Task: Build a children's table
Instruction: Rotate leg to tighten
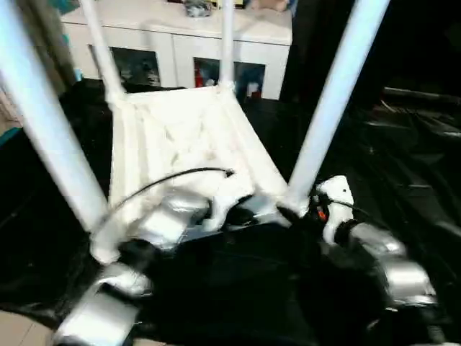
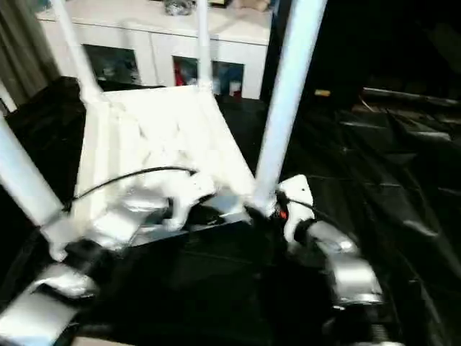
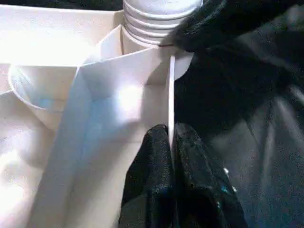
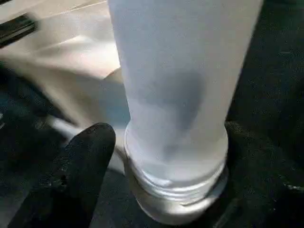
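Small all-white plastic children's table (image 1: pixel 187 144) lies upside down on the black-draped desk (image 1: pixel 403 194), ribbed underside facing up, four long tapered white tube legs standing in its corner sockets. Near-right leg (image 1: pixel 335 97) rises steeply from its socket at the front corner; near-left leg (image 1: pixel 43 122) leans toward the left edge; two far legs stand at the back corners. White cabinet with glass doors (image 1: pixel 180 43) stands behind the desk. Left end effector (image 3: pixel 171 142) is clenched on the thin upright rim of the tabletop's near edge, black fingers (image 3: pixel 154 161) pressed to either side of the wall, close to the threaded base of the near-right leg (image 3: pixel 159 19). Right end effector (image 4: pixel 156 161) sits at the foot of that same leg, jaws spread on either side of the tube just above the socket; whether the pads touch it, cannot tell. A black cable (image 1: pixel 173 176) arcs over the left wrist.
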You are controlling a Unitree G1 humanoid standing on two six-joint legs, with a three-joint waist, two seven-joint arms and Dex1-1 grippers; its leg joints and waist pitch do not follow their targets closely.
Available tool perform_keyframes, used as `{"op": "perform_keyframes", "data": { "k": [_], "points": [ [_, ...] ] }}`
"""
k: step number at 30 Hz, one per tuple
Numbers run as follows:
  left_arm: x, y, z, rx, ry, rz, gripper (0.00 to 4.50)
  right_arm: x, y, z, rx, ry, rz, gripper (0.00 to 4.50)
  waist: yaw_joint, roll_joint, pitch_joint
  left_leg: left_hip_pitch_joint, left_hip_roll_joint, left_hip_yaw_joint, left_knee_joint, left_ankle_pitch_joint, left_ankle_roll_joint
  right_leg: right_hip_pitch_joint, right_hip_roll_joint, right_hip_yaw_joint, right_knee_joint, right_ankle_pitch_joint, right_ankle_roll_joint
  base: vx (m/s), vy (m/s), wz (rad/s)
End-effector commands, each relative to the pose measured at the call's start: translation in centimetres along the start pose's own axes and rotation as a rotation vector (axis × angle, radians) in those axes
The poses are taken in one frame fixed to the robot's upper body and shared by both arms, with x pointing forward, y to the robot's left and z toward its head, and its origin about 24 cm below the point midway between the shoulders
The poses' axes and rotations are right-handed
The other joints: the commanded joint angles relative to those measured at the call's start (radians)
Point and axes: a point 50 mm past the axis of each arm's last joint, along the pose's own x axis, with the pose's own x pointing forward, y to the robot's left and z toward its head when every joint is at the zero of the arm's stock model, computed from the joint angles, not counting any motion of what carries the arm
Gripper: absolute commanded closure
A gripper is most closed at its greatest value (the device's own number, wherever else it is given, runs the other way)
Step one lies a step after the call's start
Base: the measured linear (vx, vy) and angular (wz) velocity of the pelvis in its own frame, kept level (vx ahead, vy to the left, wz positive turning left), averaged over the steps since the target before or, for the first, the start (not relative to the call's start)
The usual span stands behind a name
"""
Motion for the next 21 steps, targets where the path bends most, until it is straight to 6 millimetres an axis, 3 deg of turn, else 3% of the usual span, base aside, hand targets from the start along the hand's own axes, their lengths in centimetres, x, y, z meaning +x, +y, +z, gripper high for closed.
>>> {"op": "perform_keyframes", "data": {
  "k": [1, 5, 7, 8, 9, 11, 15, 21],
  "points": [
    [0.6, -1.7, 0.0, 0.013, -0.066, -0.156, 4.5, 0.7, 2.2, 0.3, -0.036, -0.002, 0.2, 0.74, 0.001, -0.022, -0.04, 0.004, 0.032, -0.014, -0.062, -0.235, 0.058, 0.034, -0.042, 0.018, -0.069, -0.29, -0.161, 0.0, 0.0, 0.0],
    [-1.0, -2.2, -0.7, -0.006, -0.07, -0.255, 4.5, -0.8, 1.7, 0.3, -0.061, 0.025, 0.282, 0.74, 0.004, -0.02, -0.041, 0.012, 0.037, -0.011, -0.06, -0.225, 0.066, 0.028, -0.039, 0.019, -0.061, -0.229, -0.197, 0.0, 0.0, 0.0],
    [-1.5, -2.2, -0.9, -0.014, -0.064, -0.263, 4.5, -1.2, 1.7, 0.3, -0.064, 0.037, 0.305, 0.74, 0.002, -0.021, -0.04, 0.007, 0.036, -0.01, -0.06, -0.208, 0.071, 0.031, -0.036, 0.018, -0.055, -0.19, -0.209, 0.0, 0.0, 0.0],
    [-2.0, -2.2, -1.2, -0.02, -0.061, -0.277, 4.5, -1.5, 1.7, 0.3, -0.059, 0.049, 0.334, 0.74, 0.002, -0.027, -0.041, 0.008, 0.036, -0.009, -0.058, -0.204, 0.074, 0.033, -0.036, 0.017, -0.053, -0.177, -0.212, 0.0, 0.0, 0.0],
    [-2.0, -2.2, -1.2, -0.02, -0.061, -0.277, 4.5, -1.5, 1.7, 0.3, -0.059, 0.049, 0.334, 0.74, 0.003, -0.023, -0.041, 0.008, 0.035, -0.009, -0.058, -0.196, 0.077, 0.033, -0.038, 0.018, -0.052, -0.17, -0.216, 0.0, 0.0, 0.0],
    [-2.6, -2.2, -1.5, -0.032, -0.054, -0.284, 4.5, -2.0, 1.9, 0.2, -0.052, 0.066, 0.376, 0.74, 0.002, -0.03, -0.039, 0.008, 0.034, -0.007, -0.056, -0.202, 0.079, 0.032, -0.038, 0.019, -0.055, -0.182, -0.217, 0.0, 0.0, 0.0],
    [-2.9, -2.0, -1.7, -0.03, -0.049, -0.271, 4.5, -2.1, 1.9, 0.1, -0.051, 0.076, 0.399, 0.74, 0.003, -0.031, -0.037, 0.01, 0.036, -0.008, -0.058, -0.221, 0.064, 0.03, -0.041, 0.02, -0.059, -0.237, -0.205, 0.0, 0.0, 0.0],
    [-3.1, -1.9, -1.6, -0.027, -0.048, -0.259, 4.5, -1.9, 1.7, 0.1, -0.048, 0.08, 0.399, 1.15, 0.004, -0.033, -0.037, 0.011, 0.035, -0.008, -0.057, -0.21, 0.059, 0.03, -0.041, 0.02, -0.056, -0.225, -0.204, 0.0, 0.0, 0.0]
  ]
}}
